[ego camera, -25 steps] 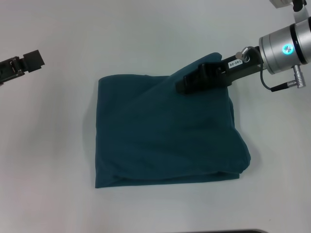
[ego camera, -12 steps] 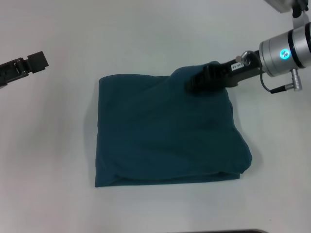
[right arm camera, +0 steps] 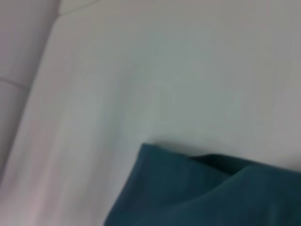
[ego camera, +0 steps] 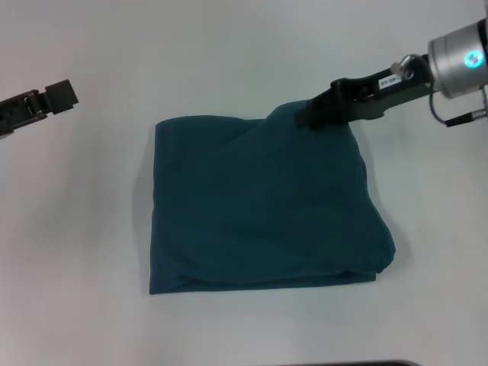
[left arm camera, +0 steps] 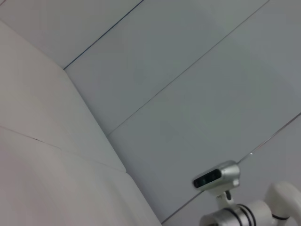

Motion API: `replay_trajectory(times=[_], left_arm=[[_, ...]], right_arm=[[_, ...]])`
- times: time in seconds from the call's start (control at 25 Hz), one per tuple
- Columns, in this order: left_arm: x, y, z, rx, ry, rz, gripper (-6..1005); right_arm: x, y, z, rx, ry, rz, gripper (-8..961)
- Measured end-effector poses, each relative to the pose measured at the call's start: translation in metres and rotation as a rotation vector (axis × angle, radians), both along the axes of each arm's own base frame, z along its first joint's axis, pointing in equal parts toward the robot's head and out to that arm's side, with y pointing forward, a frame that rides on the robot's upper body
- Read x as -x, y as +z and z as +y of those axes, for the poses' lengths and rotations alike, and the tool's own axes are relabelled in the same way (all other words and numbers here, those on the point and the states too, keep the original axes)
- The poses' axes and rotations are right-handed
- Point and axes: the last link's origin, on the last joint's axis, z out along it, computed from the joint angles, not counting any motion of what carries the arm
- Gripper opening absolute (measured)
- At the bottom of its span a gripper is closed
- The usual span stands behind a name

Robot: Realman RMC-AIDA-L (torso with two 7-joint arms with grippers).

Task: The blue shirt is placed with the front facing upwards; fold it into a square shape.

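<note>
The blue shirt (ego camera: 259,206) lies folded into a rough square in the middle of the white table (ego camera: 229,53), plain side up, with no lettering showing. Its far right corner is bunched up a little. My right gripper (ego camera: 308,117) hovers at that raised corner, its tip at the cloth's edge, with the arm reaching in from the upper right. The right wrist view shows a folded edge of the blue shirt (right arm camera: 188,193) against the table. My left gripper (ego camera: 59,94) is parked at the far left, well away from the shirt.
White tabletop surrounds the shirt on all sides. A dark strip (ego camera: 343,364) runs along the table's near edge. The left wrist view shows only pale wall panels and a grey camera unit (left arm camera: 216,175).
My right gripper has drawn back toward the far right, from over the shirt's top right part to its corner edge. The shirt and left arm have barely moved.
</note>
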Motion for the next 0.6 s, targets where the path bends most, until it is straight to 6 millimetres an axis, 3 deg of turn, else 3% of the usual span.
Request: replay_trajectory(times=[0.2,0.4,0.6], left_arm=[[0.001,0.001,0.000,-0.002,0.003,0.003,863],[0.002,0.002,0.000,-0.015,0.004,0.009,862],[0.003,0.003,0.000,-0.019,0.004,0.012,861]], right_arm=[[-0.001,0.012,-0.017,0.114,-0.006,0.051,314],[-0.011,0.005,-0.050,0.276,-0.023,0.101,316],[-0.027,-0.004,-0.067,0.307,-0.063,0.093,318]])
